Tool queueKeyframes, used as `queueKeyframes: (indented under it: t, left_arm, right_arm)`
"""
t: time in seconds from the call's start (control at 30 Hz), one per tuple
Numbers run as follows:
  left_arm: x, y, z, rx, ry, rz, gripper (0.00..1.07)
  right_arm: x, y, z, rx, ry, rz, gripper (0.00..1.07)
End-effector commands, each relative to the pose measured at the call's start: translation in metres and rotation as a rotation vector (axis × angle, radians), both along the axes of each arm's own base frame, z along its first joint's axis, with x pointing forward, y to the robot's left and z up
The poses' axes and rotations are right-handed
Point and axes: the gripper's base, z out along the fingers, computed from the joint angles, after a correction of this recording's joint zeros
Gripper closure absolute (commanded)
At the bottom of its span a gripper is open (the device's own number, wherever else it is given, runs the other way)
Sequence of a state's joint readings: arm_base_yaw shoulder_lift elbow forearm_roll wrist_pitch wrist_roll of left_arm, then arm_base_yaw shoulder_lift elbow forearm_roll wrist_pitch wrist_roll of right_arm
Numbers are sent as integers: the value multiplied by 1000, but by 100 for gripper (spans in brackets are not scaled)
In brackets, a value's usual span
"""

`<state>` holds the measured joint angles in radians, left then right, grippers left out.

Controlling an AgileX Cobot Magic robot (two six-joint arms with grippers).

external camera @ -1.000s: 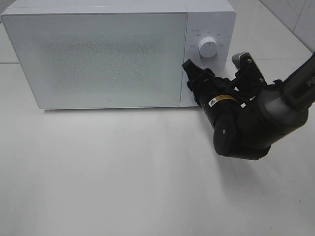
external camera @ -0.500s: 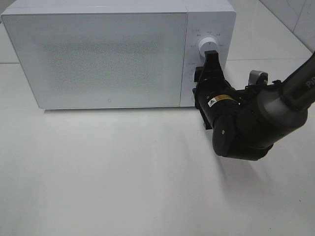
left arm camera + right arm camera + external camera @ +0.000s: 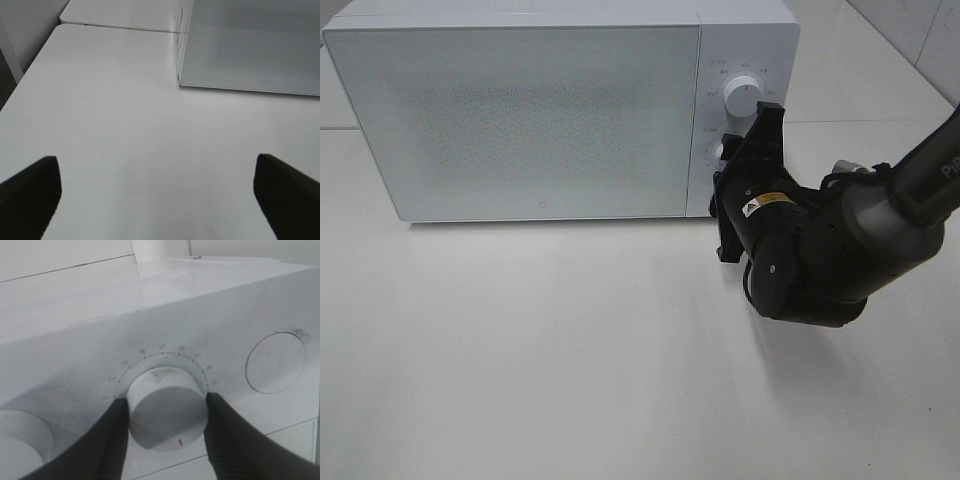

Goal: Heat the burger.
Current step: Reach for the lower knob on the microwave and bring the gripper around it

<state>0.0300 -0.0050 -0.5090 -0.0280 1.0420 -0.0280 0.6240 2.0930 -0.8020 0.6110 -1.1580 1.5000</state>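
The burger is out of view. The white microwave [image 3: 520, 110] stands at the back of the table with its frosted door closed. My right gripper [image 3: 742, 150] is at its control panel, shut on the lower dial [image 3: 167, 410]. That dial is ringed with numbers and has a red mark on its edge. One dark finger [image 3: 110, 440] presses each side of it. My left gripper [image 3: 157, 200] hangs open over bare table, its two dark fingertips far apart, left of the microwave's corner [image 3: 181, 80].
The upper dial [image 3: 741, 97] sits just above the gripped one and shows at the edge of the right wrist view as a second dial [image 3: 20, 440]. A round button [image 3: 275, 362] lies on the other side. The right arm's bulky black wrist [image 3: 810, 255] hovers before the panel.
My right wrist has rolled about the lower dial, its fingers swinging from lying sideways to standing nearly upright. The left gripper has not moved.
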Motion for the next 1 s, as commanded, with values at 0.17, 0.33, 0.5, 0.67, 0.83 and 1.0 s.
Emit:
queueKeyframes:
  t: [0.17,0.33,0.5,0.67,0.83,1.0]
  left_arm:
    - [-3,0,0,1,-24,3,4]
    - [-3,0,0,1,-24,3,4]
    - [-3,0,0,1,-24,3,4]
    - [-3,0,0,1,-24,3,4]
    - [-3,0,0,1,-24,3,4]
    - [-3,0,0,1,-24,3,4]
  right_arm:
    - [10,9,39,51,-304,47,107]
    - [10,8,39,39,-303,40,107]
    - [11,8,39,41,-301,32,107]
    - [11,6,39,26,-299,16,106]
    - [11,4,38,-15,-296,-4,96]
    - [11,-1,37,-38,-283,-53,85]
